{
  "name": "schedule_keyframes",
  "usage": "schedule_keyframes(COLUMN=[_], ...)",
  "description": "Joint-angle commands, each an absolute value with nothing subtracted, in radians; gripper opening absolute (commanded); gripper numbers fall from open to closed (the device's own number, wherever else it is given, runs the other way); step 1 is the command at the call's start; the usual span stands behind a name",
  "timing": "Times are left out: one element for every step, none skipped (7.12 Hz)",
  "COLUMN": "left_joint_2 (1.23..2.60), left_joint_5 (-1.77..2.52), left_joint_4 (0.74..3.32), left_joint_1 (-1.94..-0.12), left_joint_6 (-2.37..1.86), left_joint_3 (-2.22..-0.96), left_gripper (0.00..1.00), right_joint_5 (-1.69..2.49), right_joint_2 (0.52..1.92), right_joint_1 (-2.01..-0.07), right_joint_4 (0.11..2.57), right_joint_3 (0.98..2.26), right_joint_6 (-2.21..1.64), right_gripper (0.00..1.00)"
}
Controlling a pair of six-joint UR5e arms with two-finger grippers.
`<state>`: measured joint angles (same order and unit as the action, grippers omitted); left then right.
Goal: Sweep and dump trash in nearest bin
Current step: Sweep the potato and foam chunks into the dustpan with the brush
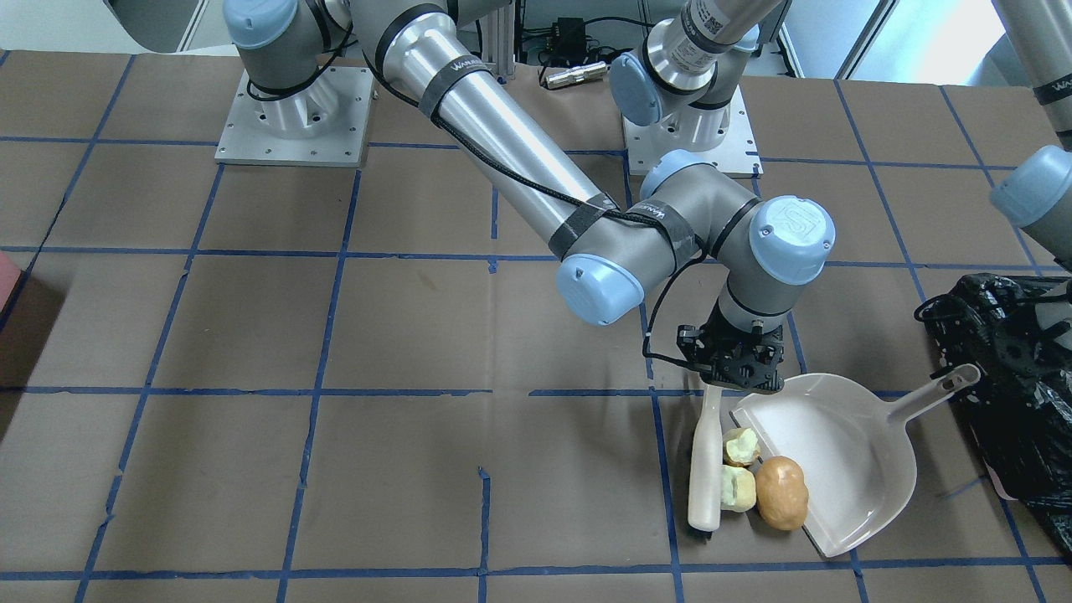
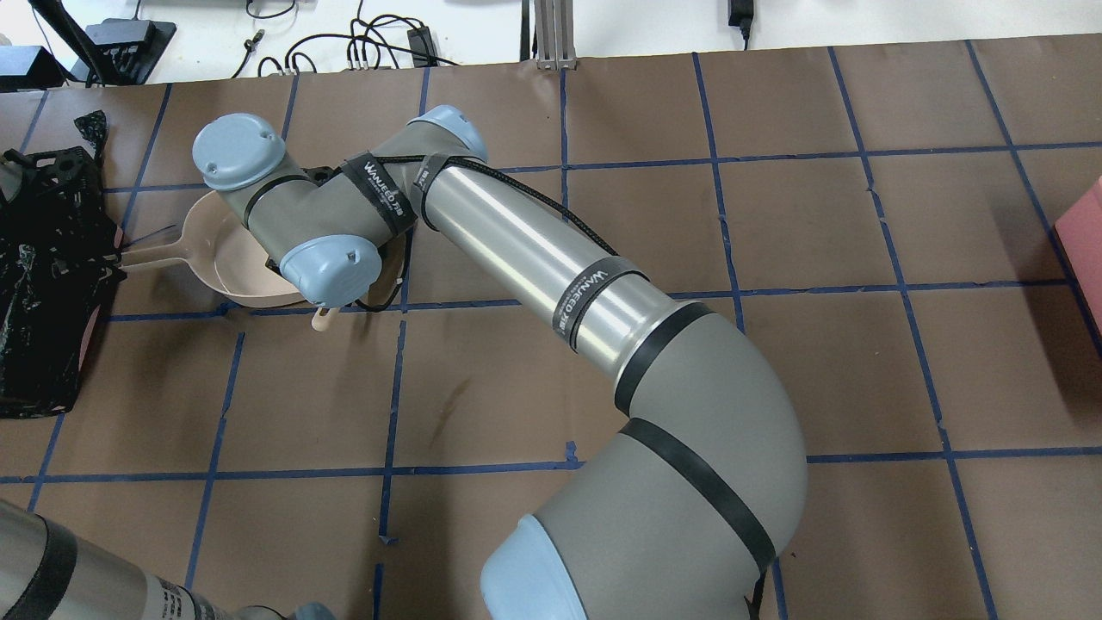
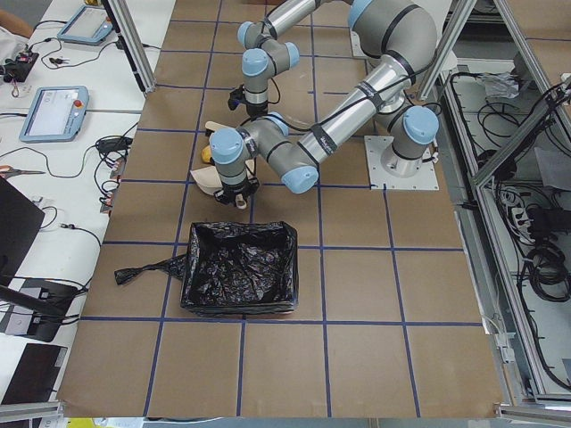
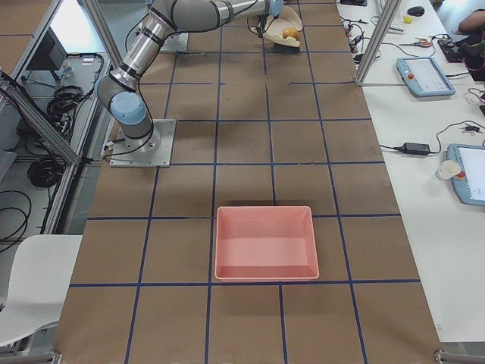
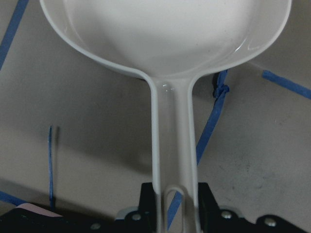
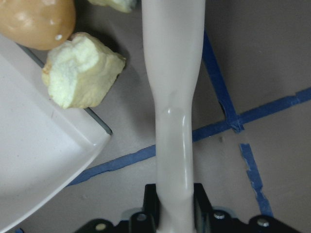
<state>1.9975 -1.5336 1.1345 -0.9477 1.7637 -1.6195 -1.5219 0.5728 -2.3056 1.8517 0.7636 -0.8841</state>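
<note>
My right gripper (image 6: 174, 201) is clenched on the brush (image 1: 705, 469), a finger pressed to each side of the handle. The brush reaches away from me with its far end down on the table (image 1: 251, 335), just beside the mouth of the dustpan (image 1: 846, 452). My left gripper (image 5: 175, 199) grasps the tip of the dustpan's handle. The pan lies flat with its open lip turned to the brush and its handle pointing back at the bin (image 1: 1013, 402). The bin stands lined with a black bag at my left end of the table, near the pan. The trash sits right at the lip. One pale chunk (image 1: 742, 445) is against the pan's near corner, just apart from the brush. The second chunk (image 1: 737, 488) lies between the brush and the tan piece (image 1: 781, 492) and seems to touch both. The tan piece rests partly over the lip.
</note>
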Motion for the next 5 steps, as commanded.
schedule_keyframes(left_joint_2=[1.999,1.997,1.999,1.997,1.997], left_joint_5=[-1.549,-1.549,-1.548,-1.548,-1.548], left_joint_4=[1.127,1.124,1.124,1.124,1.124], left_joint_1=[-0.953,-0.954,-0.954,-0.954,-0.954], left_joint_6=[1.756,1.758,1.759,1.763,1.761], left_joint_3=[-1.621,-1.621,-1.62,-1.62,-1.623], left_gripper=[0.07,0.07,0.07,0.07,0.07], right_joint_5=[-1.516,-1.508,-1.506,-1.505,-1.493], right_joint_2=[0.546,0.537,0.535,0.54,0.546], right_joint_1=[-2.31,-2.318,-2.339,-2.348,-2.362], right_joint_4=[1.969,2.014,2.022,2.029,2.052], right_joint_3=[0.756,0.756,0.756,0.756,0.758], right_joint_6=[-0.556,-0.455,-0.389,-0.291,-0.27], right_gripper=[0.0,0.0,0.0,0.0,0.0])
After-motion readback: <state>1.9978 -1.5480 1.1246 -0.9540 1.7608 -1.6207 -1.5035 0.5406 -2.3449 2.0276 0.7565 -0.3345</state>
